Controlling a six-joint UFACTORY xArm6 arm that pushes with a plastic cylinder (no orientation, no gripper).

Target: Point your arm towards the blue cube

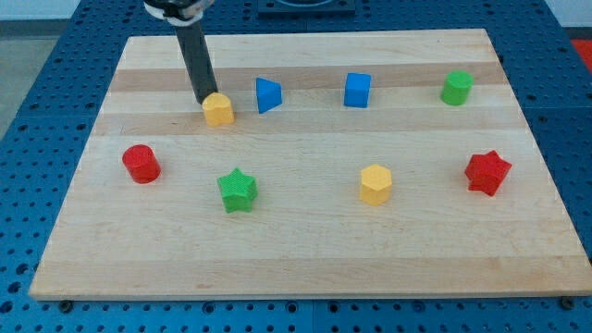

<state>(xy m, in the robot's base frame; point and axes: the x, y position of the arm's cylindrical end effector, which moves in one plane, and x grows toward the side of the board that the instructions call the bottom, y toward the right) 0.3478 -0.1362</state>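
Note:
The blue cube sits in the upper middle-right of the wooden board. My tip is the lower end of the dark rod coming down from the view's top left. It touches or nearly touches the upper left side of a small yellow block. The blue cube lies well to the right of my tip, with a blue triangular block between them.
A green block stands at the upper right. A red cylinder is at the left, a green star lower middle-left, a yellow hexagonal block lower middle-right, a red star at the right.

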